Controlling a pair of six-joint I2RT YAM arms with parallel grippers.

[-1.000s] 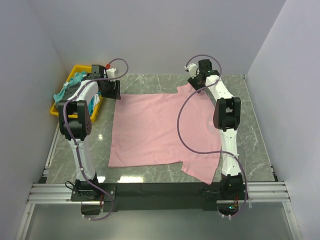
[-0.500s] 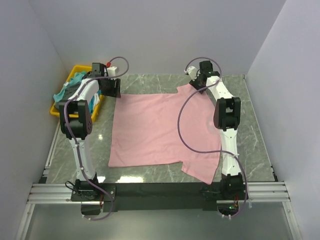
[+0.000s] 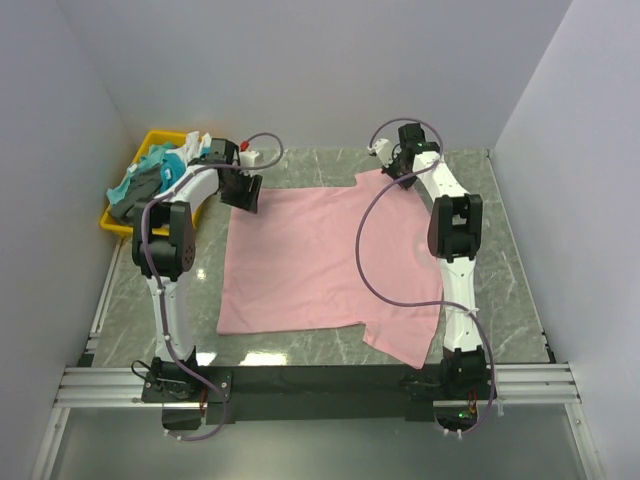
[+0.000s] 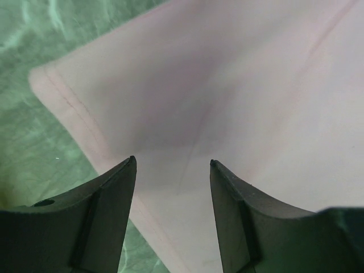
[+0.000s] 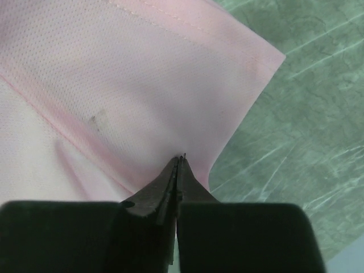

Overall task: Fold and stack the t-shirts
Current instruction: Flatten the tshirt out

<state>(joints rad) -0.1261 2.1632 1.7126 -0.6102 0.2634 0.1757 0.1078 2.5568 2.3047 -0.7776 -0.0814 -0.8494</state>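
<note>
The spread left gripper (image 4: 172, 162) has moved onto the flat pink cotton t-shirt (image 3: 300, 260)'s upper-left corner, joining the pressed-together right gripper (image 5: 179, 158) for folding

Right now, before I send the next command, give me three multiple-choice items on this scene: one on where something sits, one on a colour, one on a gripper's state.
1. Where is the yellow bin?
A. at the far left of the table
B. at the near right edge
C. on top of the spread shirt

2. What colour is the t-shirt spread flat on the table?
A. teal
B. white
C. pink

3. How does the left gripper stand?
A. shut on a sleeve
B. open above the shirt's corner
C. out of view

Answers:
1 A, the top view shows the bin at the far left edge.
2 C, the cloth is pink in all three views.
3 B, the left wrist view shows its fingers apart with the shirt's corner below them.
</note>
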